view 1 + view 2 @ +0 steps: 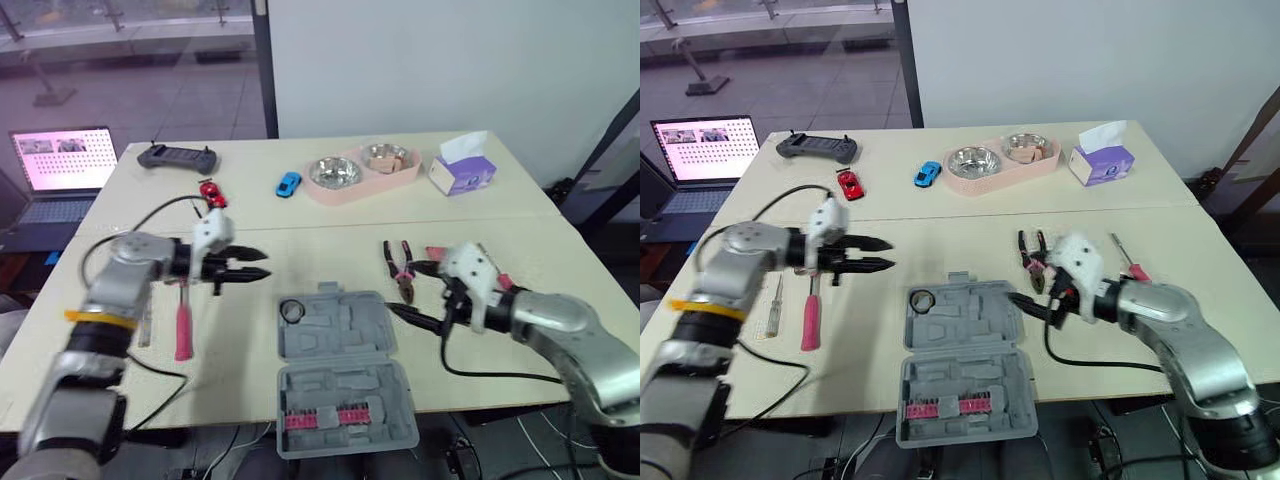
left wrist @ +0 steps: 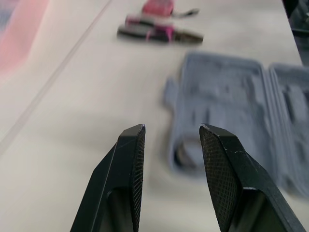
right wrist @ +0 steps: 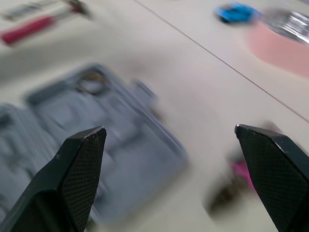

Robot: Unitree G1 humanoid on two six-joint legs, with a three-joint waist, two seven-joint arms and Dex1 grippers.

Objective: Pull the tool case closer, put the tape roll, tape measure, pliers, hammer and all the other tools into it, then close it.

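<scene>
Your tool case (image 1: 340, 370) lies open, long axis running away from the robot, tape roll (image 1: 291, 311) in its far left corner. Left of the case the hammer (image 1: 183, 322) lies parallel, far end hidden under your left gripper (image 2: 172, 126), fingers slightly apart. Pliers (image 1: 401, 268) by the case's far right corner point jaws nearward, beside your right gripper (image 3: 169, 129), spread wide

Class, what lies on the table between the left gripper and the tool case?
Nothing. The table between the left gripper and the case is bare, as the left eye view shows.
</scene>
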